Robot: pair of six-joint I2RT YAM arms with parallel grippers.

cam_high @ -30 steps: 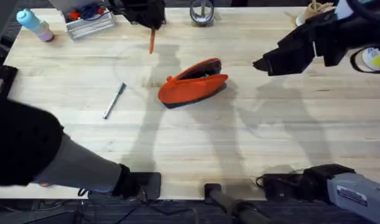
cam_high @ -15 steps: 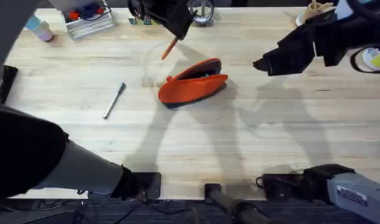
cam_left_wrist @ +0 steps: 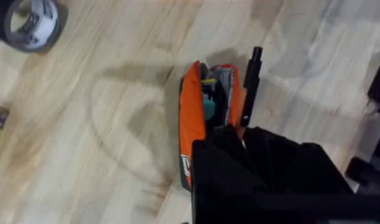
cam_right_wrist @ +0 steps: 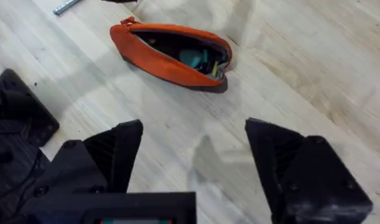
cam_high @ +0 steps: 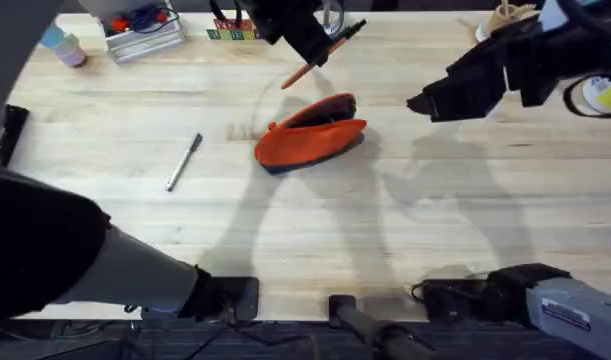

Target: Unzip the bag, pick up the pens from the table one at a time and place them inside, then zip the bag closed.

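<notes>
Overhead view: the left gripper (cam_high: 307, 45) holds an orange pen (cam_high: 303, 72) in closed jaws near the desk's (cam_high: 435, 220) far edge, pen slanting down toward the unzipped orange fabric pouch (cam_high: 310, 135) just below it. A silver pen (cam_high: 183, 161) lies toward the left edge. The right gripper (cam_right_wrist: 193, 146) hovers with jaws wide open, empty.
</notes>
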